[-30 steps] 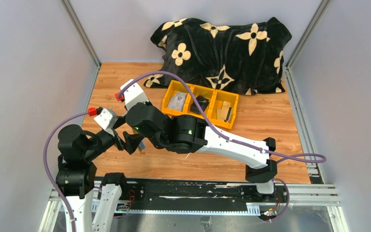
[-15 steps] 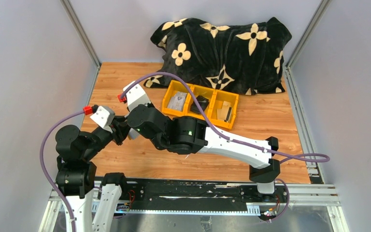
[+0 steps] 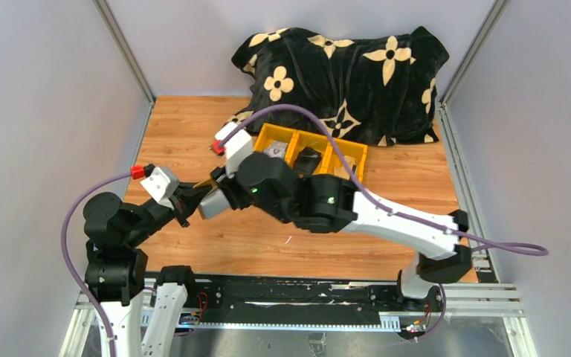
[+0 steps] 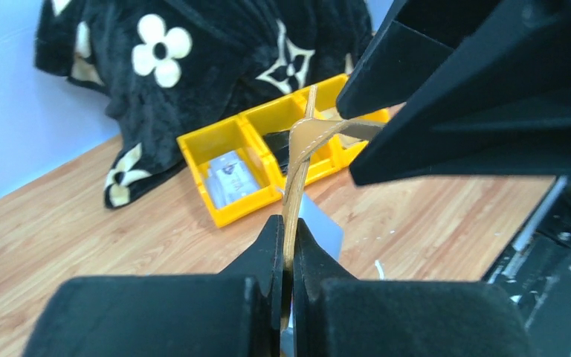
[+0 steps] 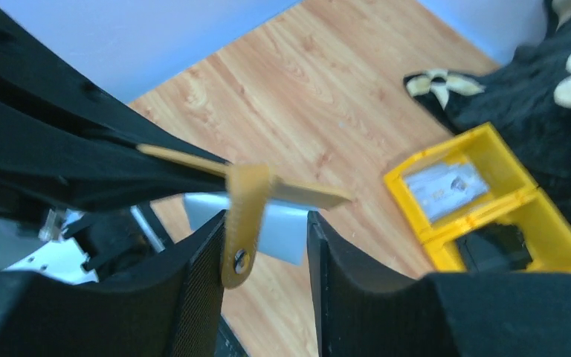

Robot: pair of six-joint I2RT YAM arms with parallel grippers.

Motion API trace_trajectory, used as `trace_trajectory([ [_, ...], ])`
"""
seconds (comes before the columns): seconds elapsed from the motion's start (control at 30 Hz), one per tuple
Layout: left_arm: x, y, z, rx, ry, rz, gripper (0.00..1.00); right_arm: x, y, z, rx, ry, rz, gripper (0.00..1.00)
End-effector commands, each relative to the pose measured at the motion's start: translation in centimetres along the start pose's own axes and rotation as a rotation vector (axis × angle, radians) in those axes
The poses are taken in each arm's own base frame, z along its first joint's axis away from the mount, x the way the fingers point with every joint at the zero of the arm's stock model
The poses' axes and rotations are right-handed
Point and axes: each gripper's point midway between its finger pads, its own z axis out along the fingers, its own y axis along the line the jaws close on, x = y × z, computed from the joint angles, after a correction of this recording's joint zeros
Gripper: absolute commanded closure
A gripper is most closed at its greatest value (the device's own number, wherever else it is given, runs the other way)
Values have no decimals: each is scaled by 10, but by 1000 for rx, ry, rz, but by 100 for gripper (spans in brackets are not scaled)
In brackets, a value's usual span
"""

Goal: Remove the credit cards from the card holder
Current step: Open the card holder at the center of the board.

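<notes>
"Wooden tabletop (image 3: 178,126), and what's in the yellow plastic three-compartment bin (image 4: 232,213)?"
"Grey packet (image 4: 230,175), black pouch (image 4: 279,141). Left gripper (image 4: 288,230) pinches the mustard-yellow folding wallet (image 4: 297,160) aloft; right gripper (image 5: 265,219) holds its fingers apart round the wallet's snap tab (image 5: 286,229)."

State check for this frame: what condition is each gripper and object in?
card holder: held in the air, edge-on, snap tab undone and hanging.
left gripper: shut on the card holder's leaf.
right gripper: open, jaws either side of the snap tab.
credit card: grey, showing beside the holder; in or out of its sleeve unclear.
yellow bin: upright, items in the compartments that show.
</notes>
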Motion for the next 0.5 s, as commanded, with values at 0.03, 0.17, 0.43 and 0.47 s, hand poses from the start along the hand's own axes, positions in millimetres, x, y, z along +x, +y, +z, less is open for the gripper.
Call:
trace_trajectory([
  [0.03,-30,-23,1,139,-44,-59,100,-2,-26,-39,-170,-76,127,38],
  [0.17,-42,-29,3,184,-40,-148,100,13,-36,-69,-316,-181,146,26],
  [0.43,-68,-53,-2,331,-38,-274,100,58,-33,-96,-487,-344,54,14],
  [0.47,-70,-55,-3,340,-36,-284,100,60,-32,-93,-500,-334,53,14],
])
